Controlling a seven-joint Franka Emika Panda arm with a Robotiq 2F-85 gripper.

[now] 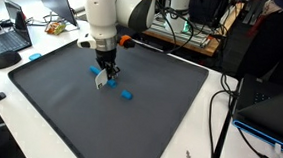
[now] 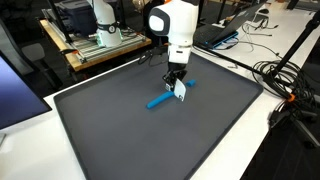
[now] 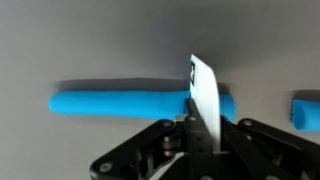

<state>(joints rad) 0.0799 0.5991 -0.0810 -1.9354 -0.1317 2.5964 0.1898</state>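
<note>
Grips a thin white card (image 3: 205, 90) in the tool (image 3: 195, 122), clamped on it, just over a long blue stick (image 3: 120, 103) on the dark tabletop (image 2: 120, 140). From the wrist alone, shows a second blue piece (image 3: 306, 110).

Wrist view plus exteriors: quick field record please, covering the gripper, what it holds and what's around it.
gripper: shut on white card
white card: upright, crossing in front of blue stick
contact with stick: cannot tell
blue stick: lies flat on dark mat
other blue piece: apart from stick's end
</note>
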